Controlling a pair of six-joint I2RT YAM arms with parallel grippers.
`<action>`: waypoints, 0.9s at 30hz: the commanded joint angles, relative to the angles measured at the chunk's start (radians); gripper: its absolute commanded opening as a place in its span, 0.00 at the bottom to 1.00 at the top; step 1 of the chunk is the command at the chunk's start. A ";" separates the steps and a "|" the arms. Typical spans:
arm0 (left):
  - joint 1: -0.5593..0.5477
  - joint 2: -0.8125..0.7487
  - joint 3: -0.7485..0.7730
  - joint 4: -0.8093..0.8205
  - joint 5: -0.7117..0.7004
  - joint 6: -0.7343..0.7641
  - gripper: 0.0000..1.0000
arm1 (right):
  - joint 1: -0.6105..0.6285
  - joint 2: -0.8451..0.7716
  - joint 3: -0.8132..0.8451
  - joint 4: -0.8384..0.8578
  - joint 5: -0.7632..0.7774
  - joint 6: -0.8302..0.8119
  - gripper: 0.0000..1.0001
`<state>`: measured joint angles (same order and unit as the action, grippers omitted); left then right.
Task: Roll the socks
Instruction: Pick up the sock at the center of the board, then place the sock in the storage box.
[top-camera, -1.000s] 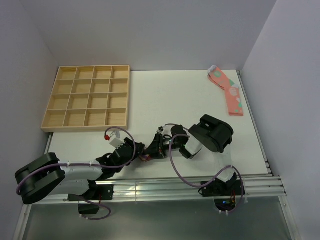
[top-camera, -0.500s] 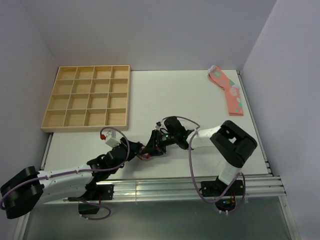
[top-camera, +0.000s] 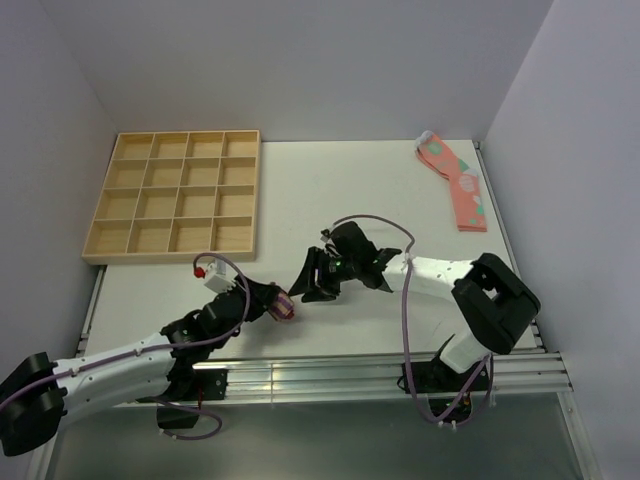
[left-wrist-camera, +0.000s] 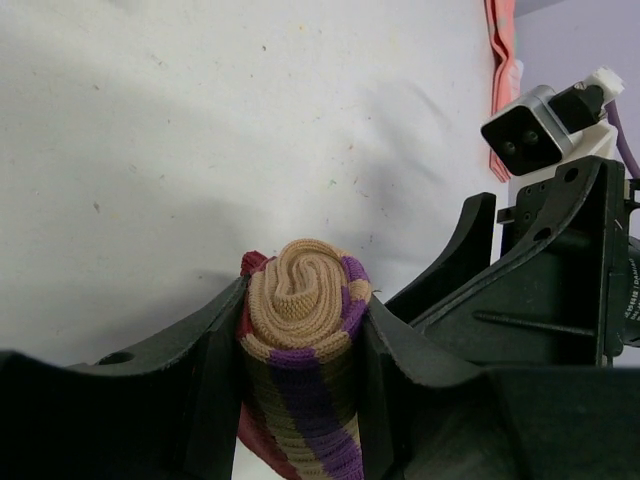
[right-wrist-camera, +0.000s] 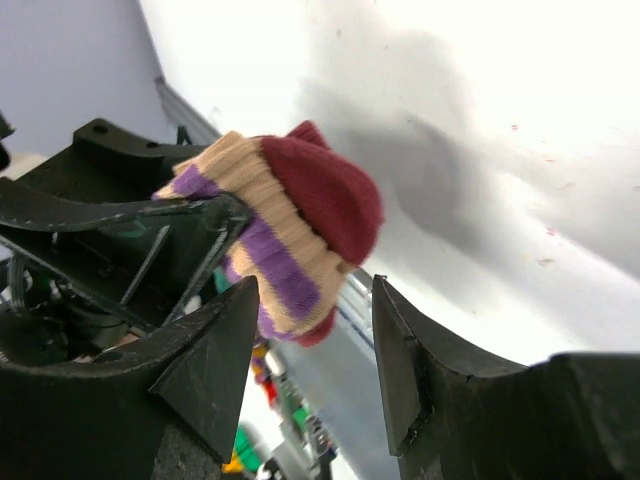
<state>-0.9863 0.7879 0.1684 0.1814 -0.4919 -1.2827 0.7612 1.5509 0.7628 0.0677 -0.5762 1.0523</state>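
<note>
A rolled striped sock (left-wrist-camera: 303, 330), tan, purple, olive and red, is clamped between the fingers of my left gripper (left-wrist-camera: 300, 350) and held just above the table. It also shows in the top view (top-camera: 283, 307) and in the right wrist view (right-wrist-camera: 290, 235). My left gripper (top-camera: 272, 303) is near the table's front middle. My right gripper (top-camera: 308, 285) is open and empty, just right of the roll; in the right wrist view (right-wrist-camera: 315, 330) its jaws stand apart with the roll beyond them. A pink patterned sock pair (top-camera: 455, 180) lies flat at the back right.
A wooden tray of small compartments (top-camera: 176, 195) sits at the back left. The table's metal front rail (top-camera: 380, 365) runs just below both grippers. White walls close in the back and both sides.
My right gripper has let go of the roll and risen a little. My left gripper has kept the roll and risen slightly.
</note>
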 joint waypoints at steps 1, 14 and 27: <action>0.032 -0.067 0.031 -0.014 0.024 0.040 0.00 | -0.008 -0.060 0.046 -0.121 0.090 -0.070 0.57; 0.420 -0.067 0.252 -0.068 0.301 0.281 0.00 | -0.013 -0.202 0.072 -0.295 0.278 -0.204 0.56; 0.856 0.268 0.270 0.371 0.687 0.275 0.00 | -0.013 -0.261 0.081 -0.322 0.369 -0.325 0.56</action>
<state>-0.1692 0.9825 0.4259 0.3435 0.0536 -1.0317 0.7540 1.3174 0.8062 -0.2504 -0.2501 0.7822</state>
